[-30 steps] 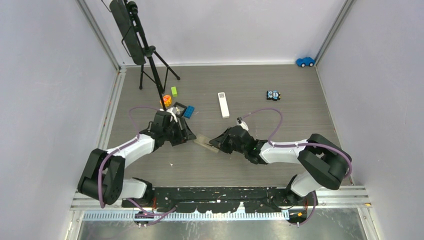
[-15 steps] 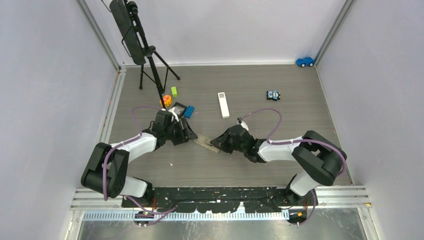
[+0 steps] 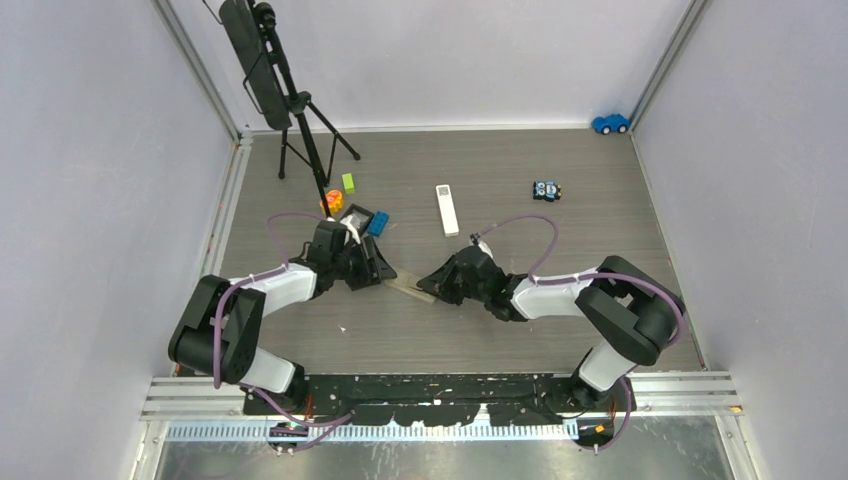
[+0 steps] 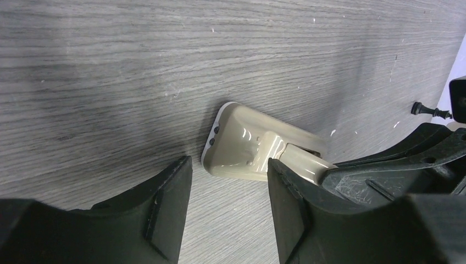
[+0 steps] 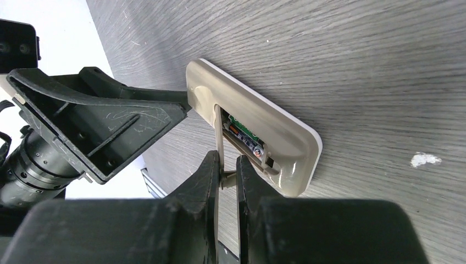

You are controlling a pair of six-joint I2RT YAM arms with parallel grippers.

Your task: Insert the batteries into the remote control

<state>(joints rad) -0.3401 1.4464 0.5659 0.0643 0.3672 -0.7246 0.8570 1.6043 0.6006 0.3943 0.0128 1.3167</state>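
The beige remote control (image 3: 408, 286) lies back side up on the table between my two grippers. Its battery bay is uncovered, and a battery (image 5: 245, 142) with a dark label and copper end lies inside it. My right gripper (image 5: 226, 166) is shut on the thin beige battery cover (image 5: 219, 135), which stands on edge beside the bay. My left gripper (image 4: 229, 166) is open, its fingertips flanking the remote's rounded end (image 4: 244, 147) with nothing held. From above, the left gripper (image 3: 384, 275) and right gripper (image 3: 433, 286) sit at opposite ends of the remote.
A white remote (image 3: 447, 209) lies further back. Coloured bricks (image 3: 348, 182) and a black tray (image 3: 358, 216) sit behind the left arm, by a tripod (image 3: 300, 110). A small toy vehicle (image 3: 545, 190) and a blue car (image 3: 610, 123) are at the back right. A black knob (image 4: 423, 108) sits on my right gripper.
The left gripper has edged closer to the remote's end and its jaws have narrowed a little. The right gripper keeps its hold on the cover, barely shifted.
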